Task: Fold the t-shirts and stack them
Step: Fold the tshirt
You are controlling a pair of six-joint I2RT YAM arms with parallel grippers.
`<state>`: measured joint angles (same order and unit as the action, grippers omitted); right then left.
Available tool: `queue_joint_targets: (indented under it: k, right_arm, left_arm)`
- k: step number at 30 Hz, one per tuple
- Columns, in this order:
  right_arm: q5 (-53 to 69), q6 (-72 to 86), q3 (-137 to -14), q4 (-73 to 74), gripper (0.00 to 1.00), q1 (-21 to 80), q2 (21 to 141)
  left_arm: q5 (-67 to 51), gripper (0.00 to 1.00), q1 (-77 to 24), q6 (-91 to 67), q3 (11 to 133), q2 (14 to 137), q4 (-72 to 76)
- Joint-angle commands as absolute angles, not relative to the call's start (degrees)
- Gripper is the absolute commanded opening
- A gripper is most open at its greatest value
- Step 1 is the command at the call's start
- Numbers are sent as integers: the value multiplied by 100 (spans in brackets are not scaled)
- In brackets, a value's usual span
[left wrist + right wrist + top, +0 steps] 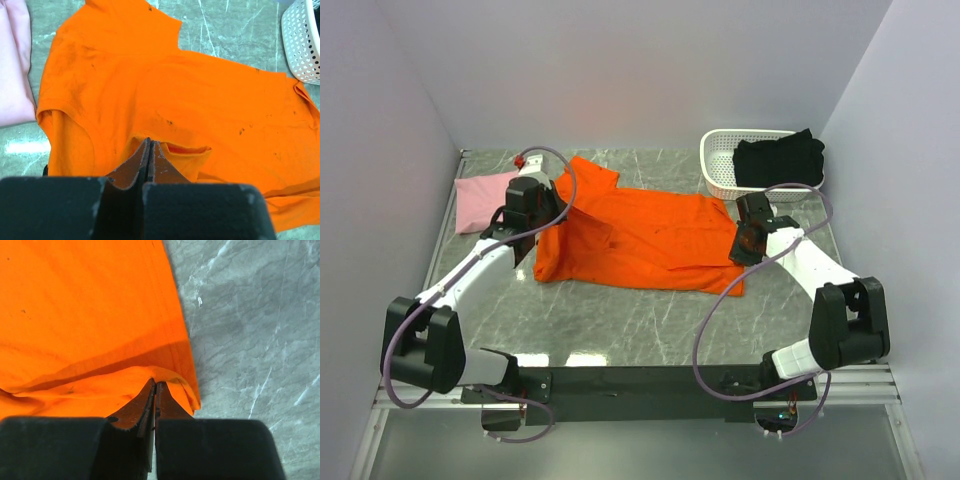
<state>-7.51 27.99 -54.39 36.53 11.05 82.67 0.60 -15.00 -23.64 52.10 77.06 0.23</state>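
The orange t-shirt (640, 235) lies spread across the middle of the table. My left gripper (540, 232) is at its left side, shut on a raised fold of the orange cloth (180, 152). At the shirt's right edge my right gripper (746, 248) is shut on the hem (175, 382), which bunches up at the fingertips. A folded pale pink t-shirt (485, 200) rests at the far left, showing also in the left wrist view (14, 65). The black t-shirt (780, 158) sits heaped in the basket.
A white slotted basket (720, 170) stands at the back right, its corner visible in the left wrist view (302, 40). Grey marble tabletop (650, 320) lies between the shirt and the arm bases. Walls close in the left, back and right.
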Motion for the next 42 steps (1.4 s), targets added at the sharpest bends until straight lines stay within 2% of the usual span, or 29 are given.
queue_joint_targets:
  k: [1,14,22,24,26,27,29,30,31,34,36,37,42]
  right_arm:
    - [-879,2751,-5449,3489,0,1055,7919]
    - [-791,2681,-5353,3454,0,1046,7919]
    - [-747,2637,-5440,3323,0,1020,8314]
    - [-765,2619,-5554,3322,0,1002,8463]
    - [-808,2610,-5703,3314,0,993,8560]
    - [-826,2602,-5756,3322,0,976,8639]
    - [-861,2584,-5905,3340,9,958,8675]
    - [-879,2567,-5932,3340,15,941,8701]
    - [-888,2558,-5959,3357,31,914,8692]
    - [-984,2540,-5924,3305,59,905,8491]
    - [-1046,2531,-5766,3279,66,888,8237]
    - [-1055,2531,-5705,3252,72,888,8140]
    - [-783,2575,-4932,3024,76,861,7577]
  left_arm:
    - [-18,0,-1468,-2320,5107,7278,343]
    - [-18,0,-1468,-2364,4983,7084,316]
    - [-18,2,-1459,-2320,5291,7549,211]
    - [165,10,-1459,-2320,5449,7698,167]
    - [272,28,-1441,-2312,5668,7778,97]
    - [307,45,-1433,-2320,5739,7839,71]
    - [430,64,-1433,-2364,5958,7884,27]
    - [474,77,-1433,-2382,6020,7884,18]
    - [509,81,-1433,-2399,6099,7866,18]
    - [598,89,-1433,-2478,5917,7638,18]
    - [598,96,-1459,-2636,5688,7411,18]
    - [589,97,-1485,-2698,5426,7340,18]
    - [869,97,-1678,-3154,4686,6813,-517]
